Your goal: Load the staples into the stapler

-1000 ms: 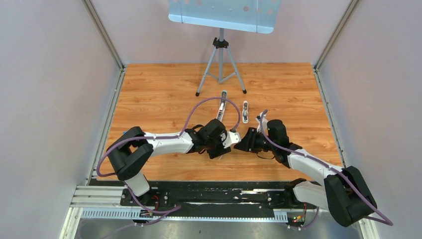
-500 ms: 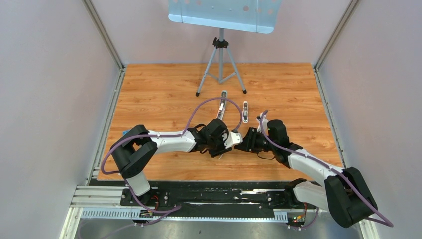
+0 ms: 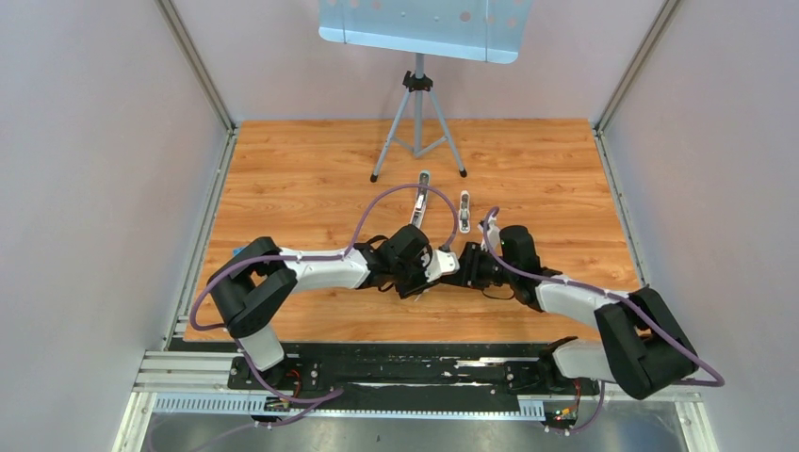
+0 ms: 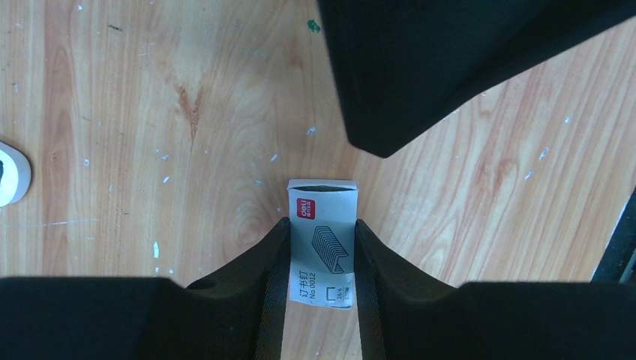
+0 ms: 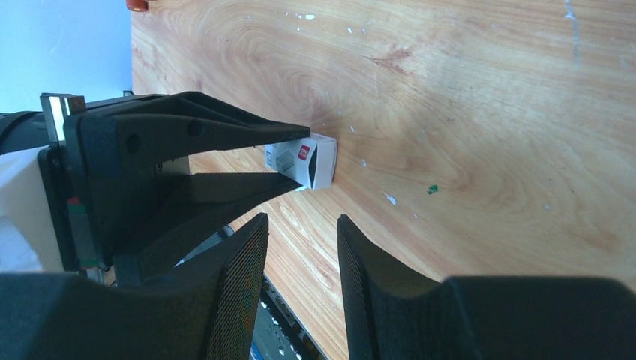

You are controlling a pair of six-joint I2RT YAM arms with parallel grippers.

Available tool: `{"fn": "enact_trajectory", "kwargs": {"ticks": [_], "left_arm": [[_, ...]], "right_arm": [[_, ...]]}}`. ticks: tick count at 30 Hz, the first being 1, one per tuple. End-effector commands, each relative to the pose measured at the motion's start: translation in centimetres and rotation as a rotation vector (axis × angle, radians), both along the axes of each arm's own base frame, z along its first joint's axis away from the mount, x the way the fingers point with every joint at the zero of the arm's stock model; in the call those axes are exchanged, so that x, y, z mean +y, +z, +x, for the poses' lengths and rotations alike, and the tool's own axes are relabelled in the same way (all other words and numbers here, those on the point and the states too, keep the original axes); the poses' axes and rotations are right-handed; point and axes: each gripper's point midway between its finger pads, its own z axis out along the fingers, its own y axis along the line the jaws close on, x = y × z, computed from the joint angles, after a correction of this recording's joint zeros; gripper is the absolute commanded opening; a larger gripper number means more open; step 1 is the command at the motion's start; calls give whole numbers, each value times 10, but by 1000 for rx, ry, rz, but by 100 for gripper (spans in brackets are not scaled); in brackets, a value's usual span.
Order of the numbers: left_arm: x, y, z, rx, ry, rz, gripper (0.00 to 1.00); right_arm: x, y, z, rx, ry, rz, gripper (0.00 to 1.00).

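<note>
With my left gripper [image 4: 321, 251] pinching the small white cardboard staple carton [image 4: 322, 225], I should steady it while my empty, part-spread right gripper [image 5: 300, 247] reaches in.

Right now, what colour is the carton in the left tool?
White carton with a red mark; left wrist view shows it best.

The wooden table [image 3: 311, 169] carries a tripod [image 3: 417, 122] and the stapler [image 3: 464, 211].

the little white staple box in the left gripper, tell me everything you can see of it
The small white carton looks like thin card, with a red logo patch, a line drawing of staples and small print. Its far end is open and dark inside. It sits between the left gripper's black fingers, which press both long sides, over the wooden table.
</note>
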Motion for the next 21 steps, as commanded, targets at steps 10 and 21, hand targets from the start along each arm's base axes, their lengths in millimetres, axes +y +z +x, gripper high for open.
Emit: {"fn": "enact_trajectory", "kwargs": {"ticks": [10,21], "left_arm": [[-14,24,-8,-4,-39,-138,34],[-17,31,-7,-15,-46,-158,34]], "right_arm": [[20,5,3,17,74,132,43],[27,-2,3,49,86,126,42]]}}
